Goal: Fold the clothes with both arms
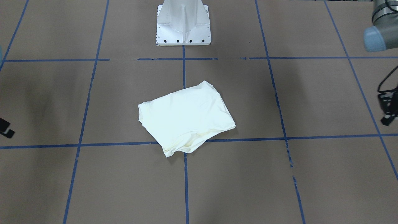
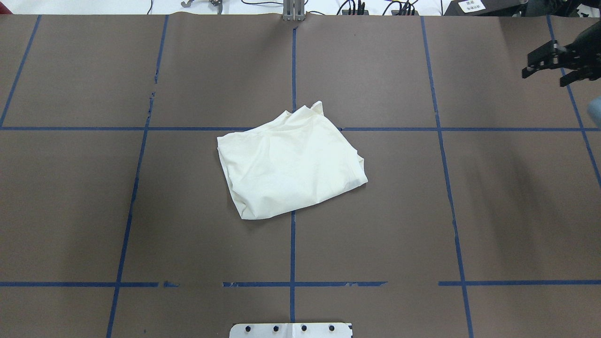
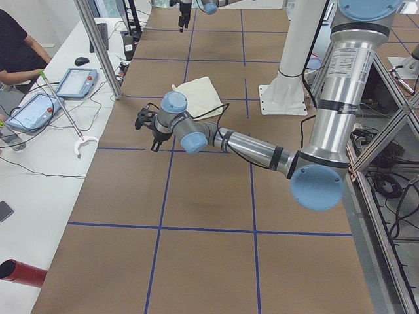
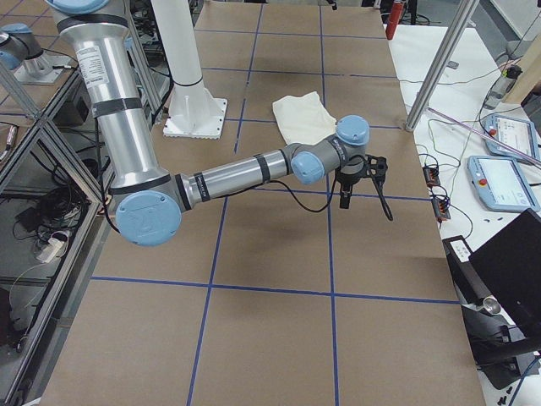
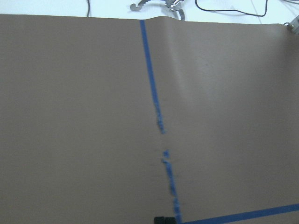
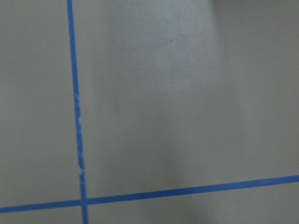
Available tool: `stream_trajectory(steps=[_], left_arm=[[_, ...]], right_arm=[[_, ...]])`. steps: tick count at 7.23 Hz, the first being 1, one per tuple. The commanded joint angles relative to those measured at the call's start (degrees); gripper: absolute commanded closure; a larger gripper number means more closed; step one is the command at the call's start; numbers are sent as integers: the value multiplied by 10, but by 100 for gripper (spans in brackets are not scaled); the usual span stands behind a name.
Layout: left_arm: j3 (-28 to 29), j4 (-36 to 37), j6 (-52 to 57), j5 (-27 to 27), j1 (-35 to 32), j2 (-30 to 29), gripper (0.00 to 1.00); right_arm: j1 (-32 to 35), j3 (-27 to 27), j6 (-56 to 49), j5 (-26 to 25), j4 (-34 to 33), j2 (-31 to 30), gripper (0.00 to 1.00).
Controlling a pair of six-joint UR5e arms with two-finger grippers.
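The cream-white T-shirt (image 1: 186,116) lies folded into a rough rectangle at the table's middle, plain side up, print hidden. It also shows in the overhead view (image 2: 291,169) and both side views (image 3: 200,95) (image 4: 303,118). My left gripper (image 1: 385,110) hovers far off to the shirt's side at the frame edge, jaws shut and empty; it shows in the exterior left view (image 3: 147,131). My right gripper (image 2: 543,78) is open and empty over the table's right side, well away from the shirt; it shows in the exterior right view (image 4: 359,182).
The white base pedestal (image 1: 183,25) stands at the robot's side of the table. Blue tape lines (image 2: 292,244) grid the brown surface. An operator (image 3: 19,52), tablets (image 3: 33,108) and a metal post (image 3: 98,46) are along the far edge.
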Motion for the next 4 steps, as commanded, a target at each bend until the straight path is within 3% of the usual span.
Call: stream_trajectory(steps=[1,2,3,4], left_arm=[[3,119,108,-46,-81,-1,100],[17,142,155,-97,-102,12,56],[61,128,247,-136,-125,55,1],[50,132,244,-138,-130,45,0]], right_arm=[[68,19,-168,11,-105,-19,0],[76,38,-222,11,-130,-43,0],[88,67,-268,11,-162,-77,0],[89,87,-268,10,-172,-90,0]])
